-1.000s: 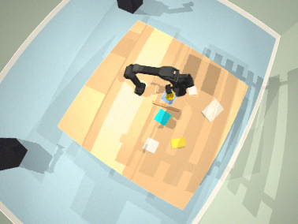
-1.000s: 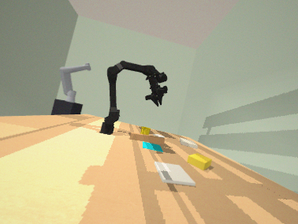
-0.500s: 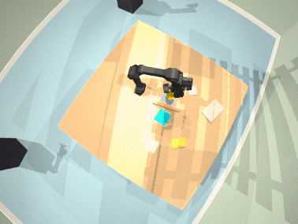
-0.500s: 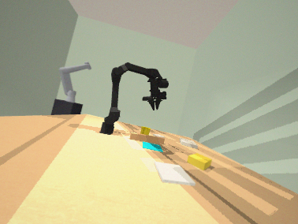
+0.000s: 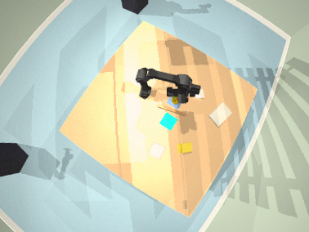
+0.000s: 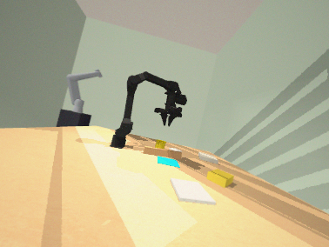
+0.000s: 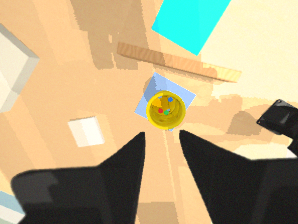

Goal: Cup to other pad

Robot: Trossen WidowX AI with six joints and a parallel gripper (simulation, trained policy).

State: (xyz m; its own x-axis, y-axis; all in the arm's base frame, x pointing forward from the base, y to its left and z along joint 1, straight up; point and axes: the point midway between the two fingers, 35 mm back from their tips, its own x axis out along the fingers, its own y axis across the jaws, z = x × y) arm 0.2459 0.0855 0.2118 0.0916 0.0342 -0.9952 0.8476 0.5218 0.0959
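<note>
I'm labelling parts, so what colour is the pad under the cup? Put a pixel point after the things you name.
The pad (image 5: pixel 172 104) (image 7: pixel 155 85) is light blue; it shows best in the wrist view.

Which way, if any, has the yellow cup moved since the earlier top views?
No, no shift shows: the yellow cup is at the blue pad, across the wooden strip from the cyan square.
</note>
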